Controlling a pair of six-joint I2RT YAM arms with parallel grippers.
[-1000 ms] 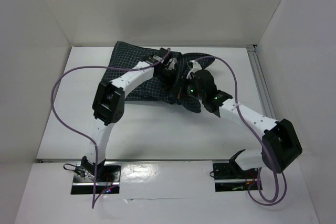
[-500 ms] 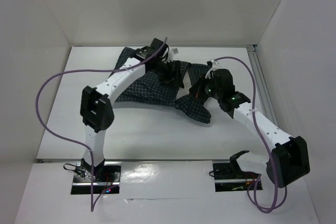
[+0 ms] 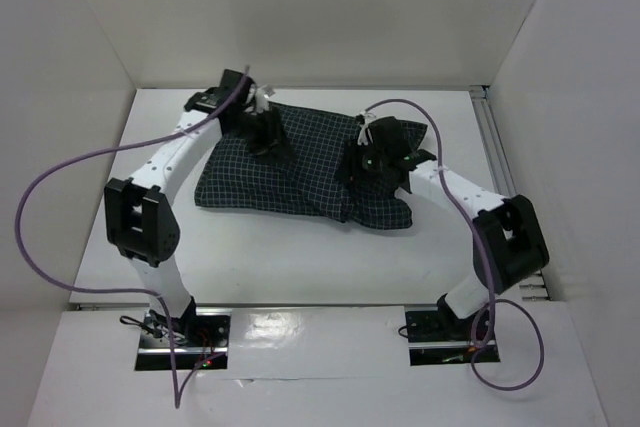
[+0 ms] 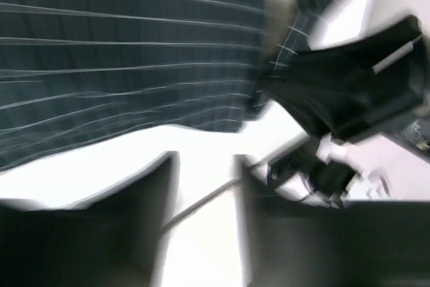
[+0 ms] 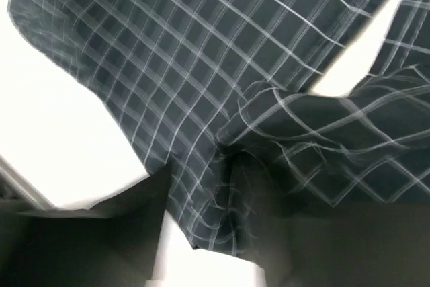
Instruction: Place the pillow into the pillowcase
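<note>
A white table point(image 3: 270, 247), boxed in by plain white walls point(image 3: 300, 17). A metal rail point(image 3: 499, 157) runs along its right edge; what looks like a second rail point(image 3: 300, 305) lines the near edge.

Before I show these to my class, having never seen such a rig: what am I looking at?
Two white robot arms are bolted at a table's near edge. The wide picture comes from a camera above and behind them; the close-ups come from cameras on their wrists. On the table lies a rumpled navy checked pillowcase; no pillow shows. The left tool stands open above the cloth, holding nothing. The right tool has parted fingers, a fold of the cloth between them.
</note>
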